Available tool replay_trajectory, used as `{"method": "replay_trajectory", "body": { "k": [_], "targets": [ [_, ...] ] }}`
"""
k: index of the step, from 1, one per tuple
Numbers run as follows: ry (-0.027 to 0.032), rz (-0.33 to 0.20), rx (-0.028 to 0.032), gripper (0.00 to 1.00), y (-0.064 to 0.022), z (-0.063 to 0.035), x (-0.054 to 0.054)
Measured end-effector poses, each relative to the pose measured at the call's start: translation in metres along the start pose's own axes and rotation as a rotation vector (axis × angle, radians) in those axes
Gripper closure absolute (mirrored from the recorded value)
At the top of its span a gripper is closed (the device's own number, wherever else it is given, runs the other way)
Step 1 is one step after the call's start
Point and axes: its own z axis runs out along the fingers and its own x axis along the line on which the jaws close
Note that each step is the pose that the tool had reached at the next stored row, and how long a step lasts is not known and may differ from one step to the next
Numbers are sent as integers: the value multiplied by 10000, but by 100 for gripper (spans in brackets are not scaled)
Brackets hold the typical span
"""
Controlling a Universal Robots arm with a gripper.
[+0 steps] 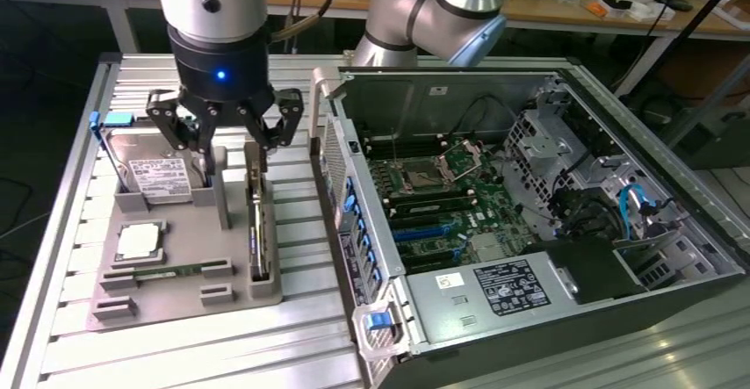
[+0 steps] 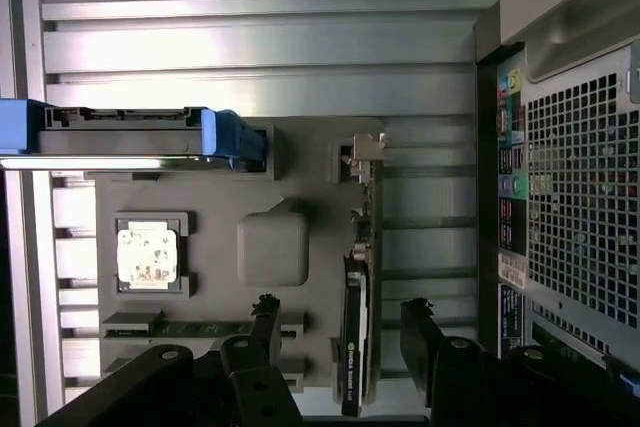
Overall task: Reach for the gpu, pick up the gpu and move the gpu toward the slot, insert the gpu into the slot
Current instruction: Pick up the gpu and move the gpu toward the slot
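Fig. My gripper (image 1: 232, 146) hangs over the grey tray (image 1: 176, 308), fingers spread wide and holding nothing. The gpu (image 1: 256, 222) stands on its long edge in the tray's holder, on the side towards the exterior view's right, just beside the open case (image 1: 493, 82). In the wrist view my gripper (image 2: 340, 304) straddles the gpu (image 2: 355, 332): one finger (image 2: 265, 312) to each side of the card, neither touching it. Also in the tray (image 2: 270, 177), well apart from the card: the hard drive (image 1: 158, 176) on edge, the CPU (image 1: 139, 240) lying flat, and the memory stick (image 1: 164, 272). Inside the case lies the motherboard (image 1: 457, 205). Tray and case rest on the slatted table (image 1: 70, 231)
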Motion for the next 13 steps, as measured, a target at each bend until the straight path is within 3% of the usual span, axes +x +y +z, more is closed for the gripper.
{"method": "replay_trajectory", "body": {
  "k": [13],
  "targets": [
    [-3, 0, 14, 40, -219, 220, -5]
  ]
}}
